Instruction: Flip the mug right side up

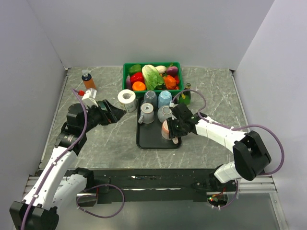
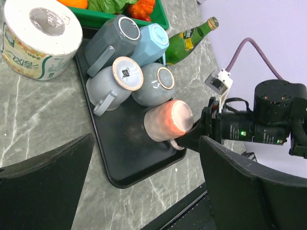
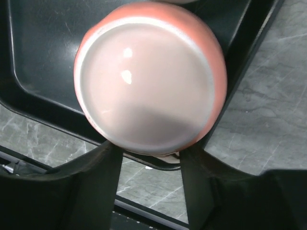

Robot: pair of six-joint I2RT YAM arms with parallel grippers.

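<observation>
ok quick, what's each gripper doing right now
left gripper: open, holding nothing
right gripper: straddling the pink mug's near edge, cannot tell if it grips

In the right wrist view the mug [image 3: 148, 76] shows only its bottom, and its handle is hidden. The tips of the right fingers [image 3: 103, 182] hide behind it, so their grip cannot be told. The tray [image 3: 38, 57] runs off the edges. The left wrist view cuts off the roll [image 2: 36, 38] and basket [image 2: 100, 18].

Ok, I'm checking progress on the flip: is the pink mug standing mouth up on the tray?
No, the pink mug sits on the black tray with its flat base facing up at the right wrist camera.
</observation>
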